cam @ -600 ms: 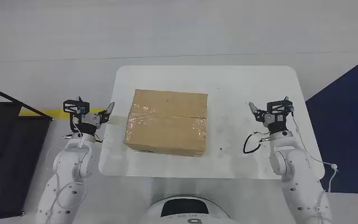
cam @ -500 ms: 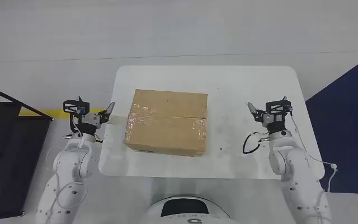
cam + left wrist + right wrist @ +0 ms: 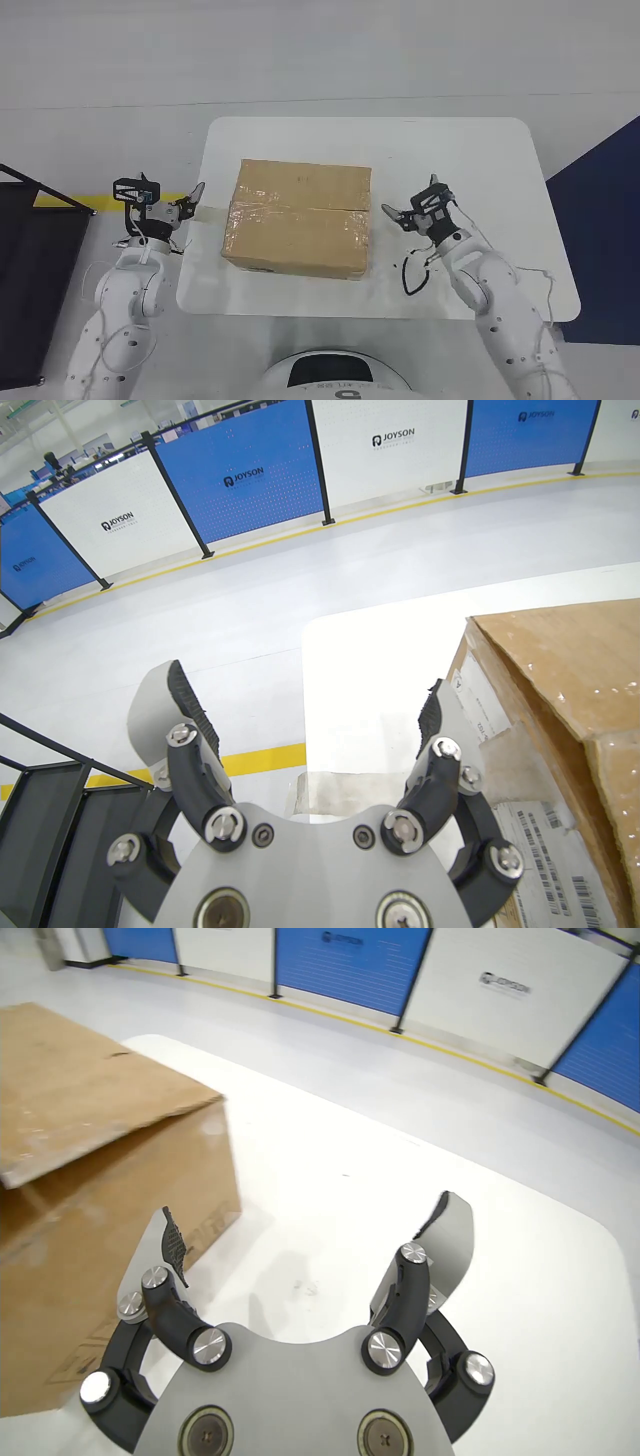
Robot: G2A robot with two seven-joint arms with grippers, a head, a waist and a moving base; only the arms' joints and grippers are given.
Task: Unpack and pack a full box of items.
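**Shut box flanked by two open claws**

The cardboard box (image 3: 298, 218) is seen resting on the white desk (image 3: 460, 150), flaps shut and taped over, set toward the desk's left half. The left claw (image 3: 187, 205) is held at the desk's left edge, just beside the box, fingers spread wide, nothing gripped. The right claw (image 3: 408, 198) is poised over the desk just beside the box's right side, likewise spread apart and empty.

An industrial hall or robotics test area. Blue and white partition panels (image 3: 240, 495) on black posts (image 3: 172, 490) fence a smooth pale floor (image 3: 250, 610) marked with a yellow line (image 3: 260, 756), around a white table (image 3: 460, 150)
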